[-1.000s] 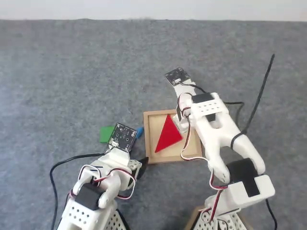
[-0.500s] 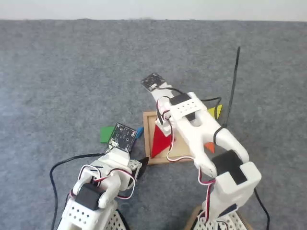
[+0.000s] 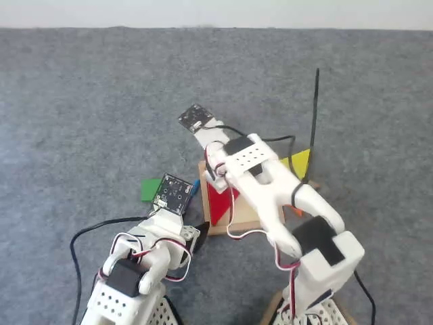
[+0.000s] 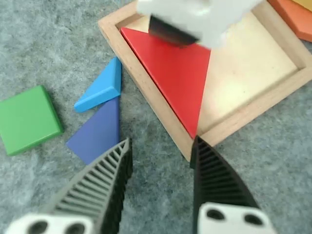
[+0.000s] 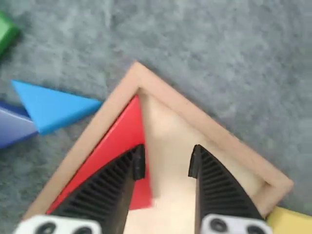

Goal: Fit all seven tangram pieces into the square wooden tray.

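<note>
table [image 3: 81,101]: grey felt | on it: tray [image 4: 154,92]; green square [image 4: 28,118]; blue triangle [image 4: 101,87]; indigo piece [image 4: 97,131]; yellow triangle [image 3: 300,162]; orange piece [image 4: 297,12]

Left claw [image 4: 162,142] and right claw [image 5: 168,148] agape

Red triangle [image 4: 170,78] flat in wooden tray [image 4: 253,106]; blue triangle [image 4: 100,90], green square [image 4: 27,119] beside it.

No readable text, labels, numbers or signs anywhere.
</note>
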Tool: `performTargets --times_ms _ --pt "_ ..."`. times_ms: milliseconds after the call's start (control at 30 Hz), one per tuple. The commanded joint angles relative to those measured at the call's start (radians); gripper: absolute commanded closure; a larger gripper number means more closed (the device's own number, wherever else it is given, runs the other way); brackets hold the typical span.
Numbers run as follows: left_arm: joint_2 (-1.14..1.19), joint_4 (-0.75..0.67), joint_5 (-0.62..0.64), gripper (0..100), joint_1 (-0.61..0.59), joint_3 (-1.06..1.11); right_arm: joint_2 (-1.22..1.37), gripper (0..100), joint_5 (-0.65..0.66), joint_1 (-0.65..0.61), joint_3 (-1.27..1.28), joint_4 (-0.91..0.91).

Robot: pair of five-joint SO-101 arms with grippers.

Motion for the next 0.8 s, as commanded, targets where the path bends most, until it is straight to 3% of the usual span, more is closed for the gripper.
performTargets --times_ms 0,133,300,433,533,767 --pt "-0.018 0.006 -0.003 80 0.003 -0.008 -0.266 83.7 -0.008 0.110 -0.012 0.054" --pt "-0.018 0.006 -0.003 80 0.003 -0.008 -0.463 83.8 -0.002 0.269 0.009 0.183" --pt "-0.018 0.006 -0.003 80 0.003 -0.008 -0.406 83.6 0.008 0.527 -0.051 0.240" --pt "-0.018 0.006 -0.003 80 0.003 -0.008 -0.220 80.0 0.077 0.521 -0.106 0.249" --pt "-0.018 0.006 -0.003 80 0.003 -0.008 -0.079 75.0 -0.029 0.489 -0.163 0.249" --pt "-0.018 0.006 -0.003 80 0.003 -0.008 0.160 75.5 -0.255 0.456 -0.365 0.251"
